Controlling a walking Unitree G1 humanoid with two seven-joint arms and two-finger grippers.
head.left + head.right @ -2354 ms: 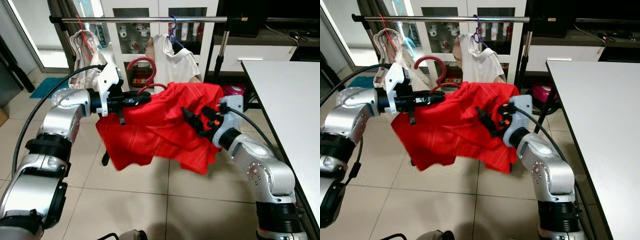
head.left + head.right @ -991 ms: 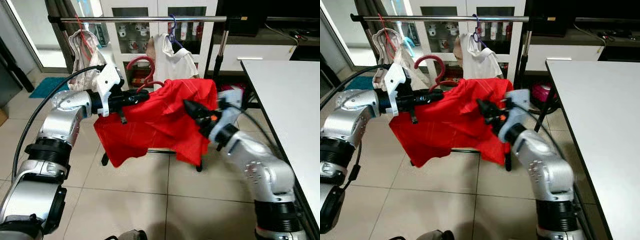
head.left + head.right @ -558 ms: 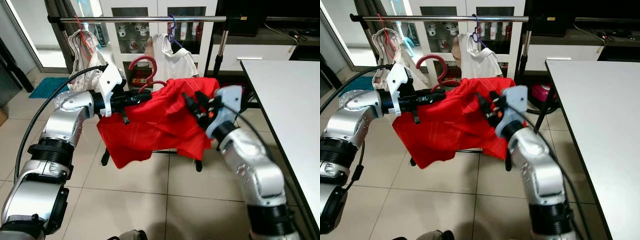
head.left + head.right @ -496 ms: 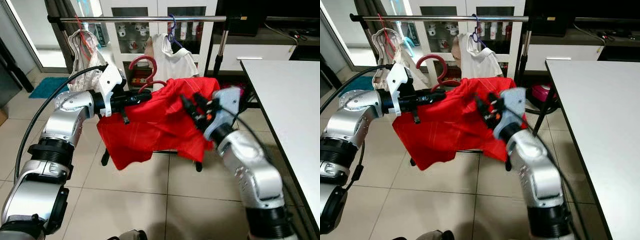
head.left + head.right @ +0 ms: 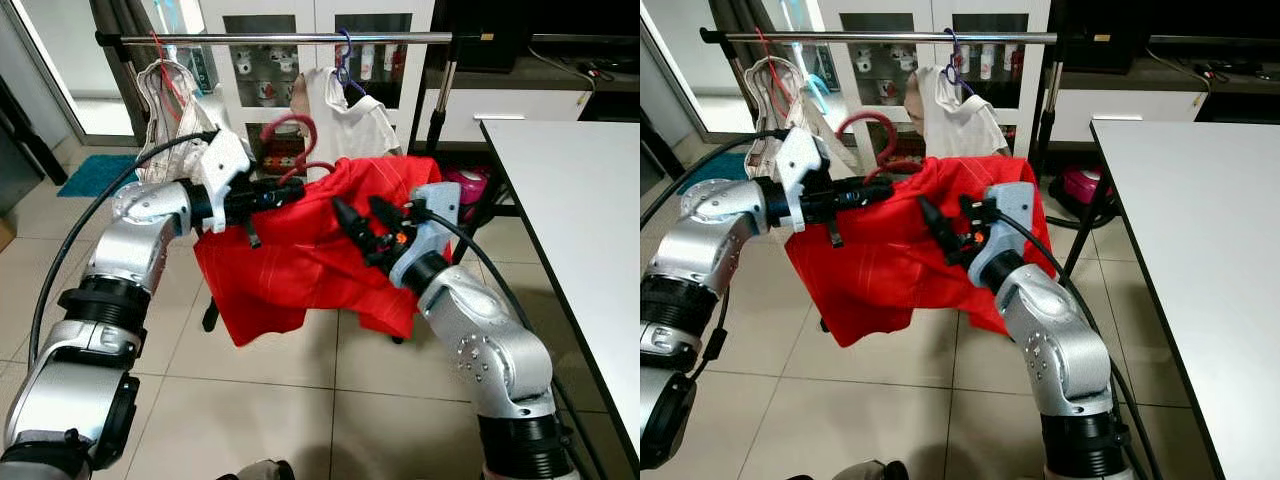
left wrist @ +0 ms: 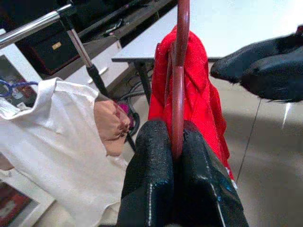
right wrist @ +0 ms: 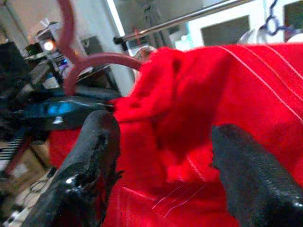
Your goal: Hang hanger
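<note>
Head views: the left gripper (image 5: 285, 190) clamps one shoulder arm of the dark red plastic hanger (image 5: 292, 147), whose crumpled red shirt (image 5: 300, 255) sags beneath it, below the silver metal clothes rail (image 5: 290, 38). The right gripper (image 5: 362, 222), fingers spread, has swung leftward across the shirt front since a moment ago, nearer the left one, likely to straighten the cloth before hanging.

Left wrist view: both fingers (image 6: 152, 184) pinch the hanger's shoulder arm.

Right wrist view: spread fingers (image 7: 92, 156) bracket a red fold, gripping nothing.
</note>
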